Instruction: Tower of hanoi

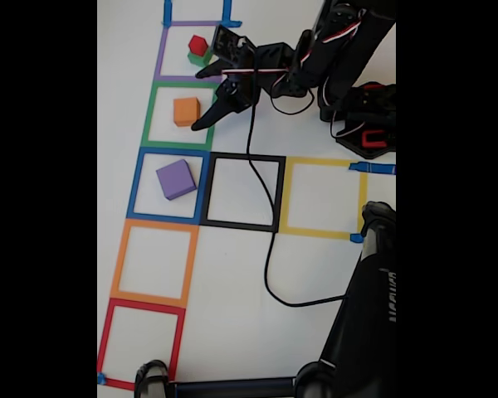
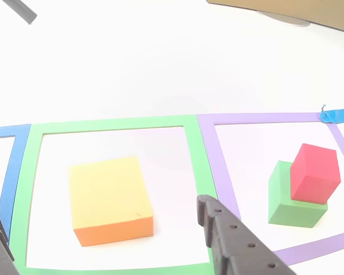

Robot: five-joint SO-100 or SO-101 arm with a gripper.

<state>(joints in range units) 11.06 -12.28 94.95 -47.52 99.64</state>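
The tower of hanoi cubes lie apart. The red cube (image 1: 198, 45) (image 2: 314, 173) sits on the green cube (image 1: 202, 60) (image 2: 288, 203) inside the purple tape square (image 1: 160, 51). Alone in the green tape square (image 1: 148, 116) is the orange cube (image 1: 186, 110) (image 2: 110, 197). The purple cube (image 1: 176, 179) rests in the blue tape square (image 1: 135, 184). My gripper (image 1: 200, 100) (image 2: 100, 213) is open, low over the table, right of the orange cube in the fixed view. In the other view its fingers (image 2: 235, 243) straddle the near side of the orange cube without touching it.
Black (image 1: 242, 224), yellow (image 1: 324, 233), orange (image 1: 153, 296) and red (image 1: 141, 305) tape squares lie on the white table. A black cable (image 1: 267, 249) trails across the black square. A dark stand (image 1: 365, 332) fills the lower right. The arm's base (image 1: 367, 124) stands at the upper right.
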